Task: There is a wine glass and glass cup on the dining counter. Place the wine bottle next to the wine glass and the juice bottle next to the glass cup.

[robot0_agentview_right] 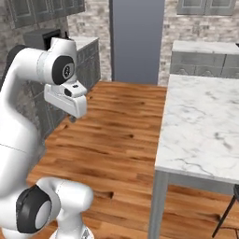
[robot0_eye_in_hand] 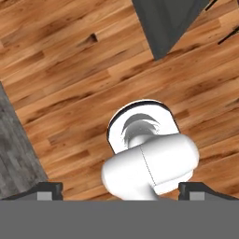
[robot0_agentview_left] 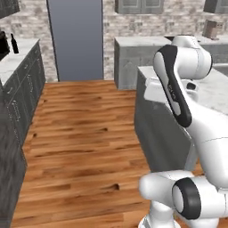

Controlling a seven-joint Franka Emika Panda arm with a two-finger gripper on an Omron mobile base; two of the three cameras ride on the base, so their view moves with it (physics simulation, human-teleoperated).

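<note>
I have the arm folded up over the base, wrist tucked and end effector (robot0_eye_in_hand: 120, 189) pointing straight down at the wooden floor (robot0_eye_in_hand: 70, 70); its fingertips (robot0_eye_in_hand: 46, 189) sit far apart at the frame's bottom corners with nothing between them, so it is open and empty, a carry posture rather than a reach. The wine bottle (robot0_agentview_left: 14, 44) stands upright on the wall bench (robot0_agentview_left: 20, 55) at far left, beside a dark appliance, well apart from the arm, across the floor from the dining counter (robot0_agentview_right: 205, 126). That marble top is bare in the stretch I can see; wine glass, glass cup and juice bottle I cannot locate. My judgement: nothing has been picked up yet, and the base must drive toward the wall bench before a grasp on the bottle neck or body is possible.
</note>
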